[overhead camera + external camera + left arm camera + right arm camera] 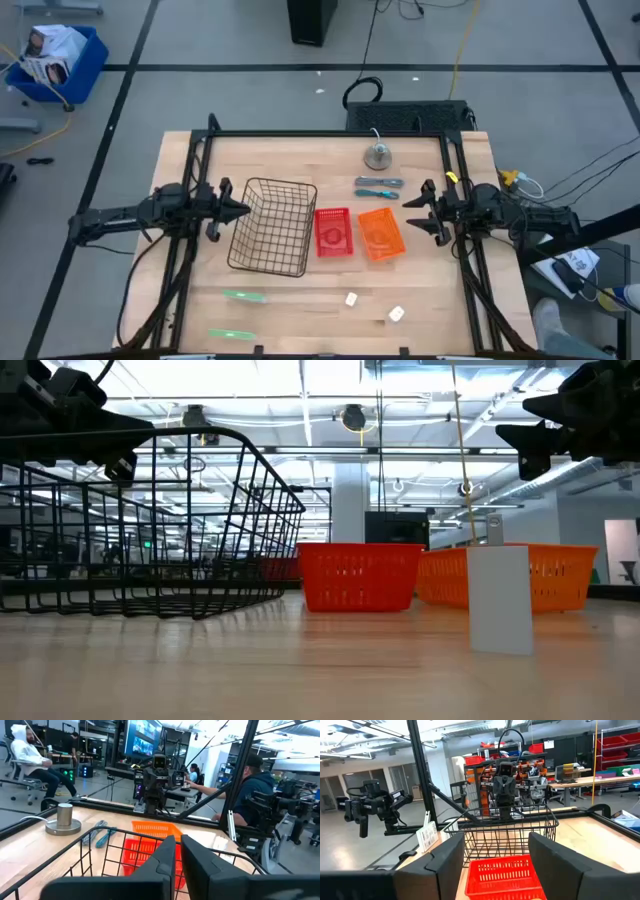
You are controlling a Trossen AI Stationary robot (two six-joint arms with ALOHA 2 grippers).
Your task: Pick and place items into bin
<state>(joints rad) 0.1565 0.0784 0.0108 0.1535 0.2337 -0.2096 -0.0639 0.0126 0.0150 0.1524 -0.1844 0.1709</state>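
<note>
Beside wire basket (272,227): left gripper (236,208) nearly closed, empty; right gripper (411,209) spread, empty. Items outside basket: strips (243,295), blocks (351,298), tools (378,187). Risk: thin strips slipping during pinch.

Wood, wire, plastic and metal on the bench

The table (420,290) is pale wood in jointed strips with a smooth satin finish. The basket (272,226) is thin black wire, slightly glossy. The red bin (334,232) and orange bin (380,234) look like slotted moulded plastic. The round weight (377,155) is dull brushed metal. The gripper fingers (560,862) are matt black plastic.
</note>
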